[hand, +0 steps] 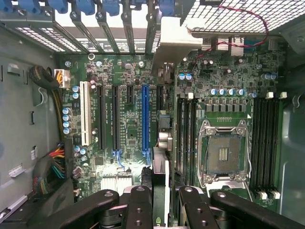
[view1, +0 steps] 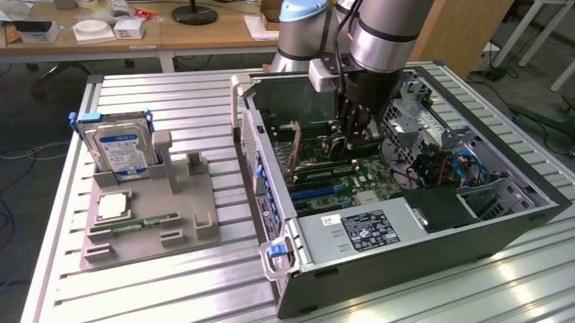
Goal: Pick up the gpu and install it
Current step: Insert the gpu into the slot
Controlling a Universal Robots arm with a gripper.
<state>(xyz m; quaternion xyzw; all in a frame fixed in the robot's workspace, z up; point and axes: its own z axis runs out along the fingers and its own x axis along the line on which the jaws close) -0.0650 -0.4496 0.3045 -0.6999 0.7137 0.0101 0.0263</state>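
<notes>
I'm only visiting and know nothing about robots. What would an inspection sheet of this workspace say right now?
Surface: slatted metal table carrying an open computer case.
Job's things: gpu held edge-on over the motherboard, near the long blue slot.
Clutter: grey holder with an upright hard drive, a memory stick and a square chip.
Grippers: tool inside the case, shut on the gpu.
Cables: red and blue wires in the case; coloured bundle at the board's edge.
Surroundings: wooden desk with small boxes behind.
</notes>
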